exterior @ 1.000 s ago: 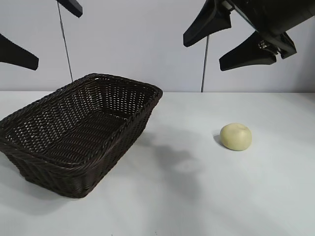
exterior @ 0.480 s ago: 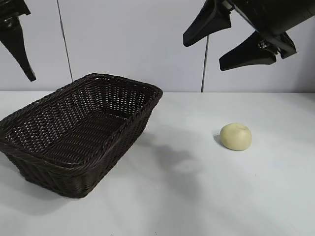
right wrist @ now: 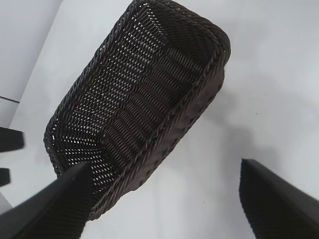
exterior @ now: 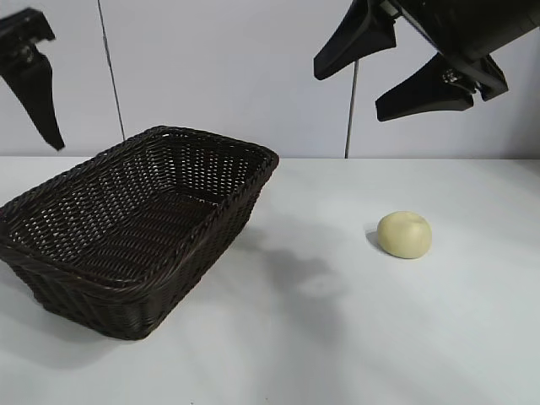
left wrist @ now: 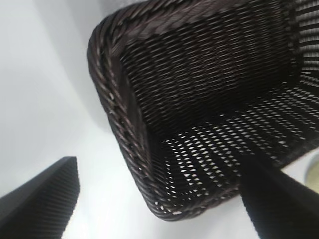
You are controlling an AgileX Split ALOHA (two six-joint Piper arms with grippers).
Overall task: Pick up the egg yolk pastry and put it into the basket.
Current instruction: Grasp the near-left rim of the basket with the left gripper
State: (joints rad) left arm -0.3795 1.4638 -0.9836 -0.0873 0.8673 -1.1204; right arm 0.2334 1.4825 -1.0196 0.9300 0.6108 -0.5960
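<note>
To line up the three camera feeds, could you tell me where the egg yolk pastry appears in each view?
Exterior view: the egg yolk pastry lies on the white table, right of centre, apart from the basket.
Left wrist view: only a pale sliver at the right edge, beyond the basket, possibly the pastry; I cannot tell.
Right wrist view: not in it.
Shared landmark: the basket shows in all three views.

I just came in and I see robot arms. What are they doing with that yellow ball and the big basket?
Nothing is being held. The small, smooth, pale yellow egg yolk pastry sits alone on the white table, apart from the large, dark brown woven wicker basket, which has nothing in it. The right gripper hangs open, high above the pastry. The left gripper is open too, up over the basket's end.
</note>
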